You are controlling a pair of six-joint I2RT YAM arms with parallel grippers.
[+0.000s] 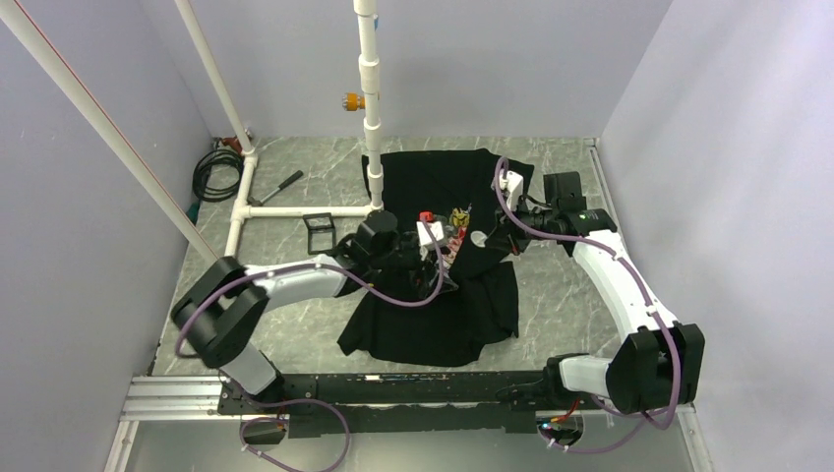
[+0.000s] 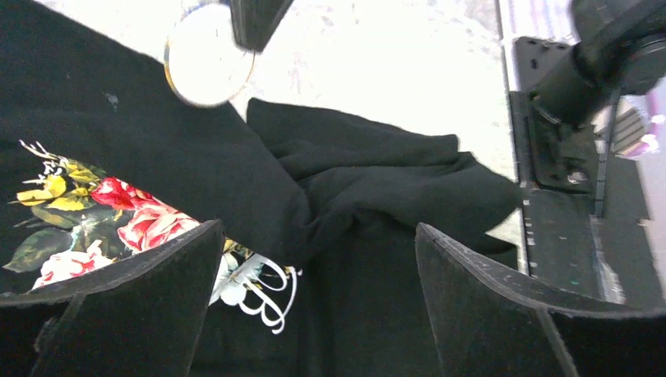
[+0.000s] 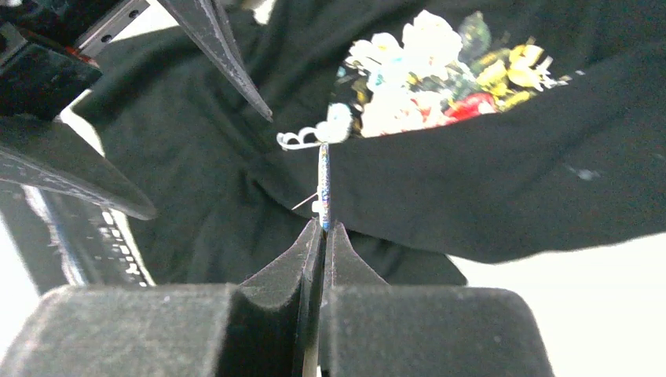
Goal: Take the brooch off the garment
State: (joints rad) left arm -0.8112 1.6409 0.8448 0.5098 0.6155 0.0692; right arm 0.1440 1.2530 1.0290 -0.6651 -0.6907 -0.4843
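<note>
The black T-shirt (image 1: 447, 320) lies crumpled on the table, its rose print (image 1: 454, 228) facing up. My right gripper (image 1: 489, 239) is shut on the brooch (image 1: 479, 239), a small pale disc. The right wrist view shows the brooch (image 3: 323, 177) edge-on between the closed fingertips of my right gripper (image 3: 323, 228), a thin pin sticking out to its left, in front of the shirt (image 3: 510, 181). The left wrist view shows the brooch (image 2: 206, 61) as a round disc above the shirt (image 2: 377, 181). My left gripper (image 2: 318, 236) is open and empty, well above the fabric beside the print (image 2: 118, 212).
A white pipe frame (image 1: 372, 98) stands at the back. A black cable coil (image 1: 211, 172), a small tool (image 1: 280, 187) and a black square frame (image 1: 320, 231) lie at the back left. The arms' mounting rail (image 1: 393, 388) runs along the near edge.
</note>
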